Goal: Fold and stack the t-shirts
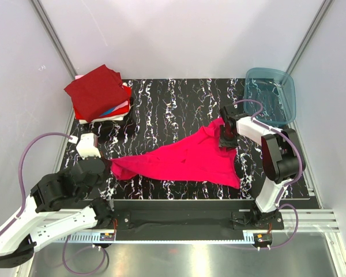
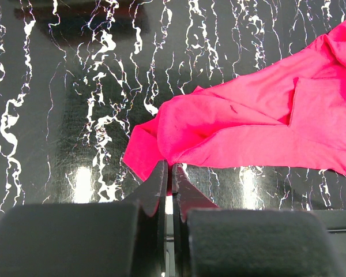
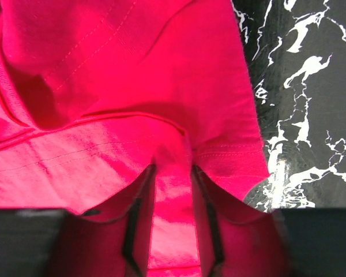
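The magenta-pink t-shirt lies spread in a long wedge across the marbled black table. My left gripper is shut on its left corner; in the left wrist view the jaws pinch a tip of the shirt. My right gripper is closing on the shirt's far right end; in the right wrist view a band of the shirt runs between the jaws. A stack of folded shirts, dark maroon on top with red, white and blue edges below, sits at the back left.
A teal translucent bin stands at the back right corner. White walls close in the table on three sides. A metal rail with the arm bases runs along the near edge.
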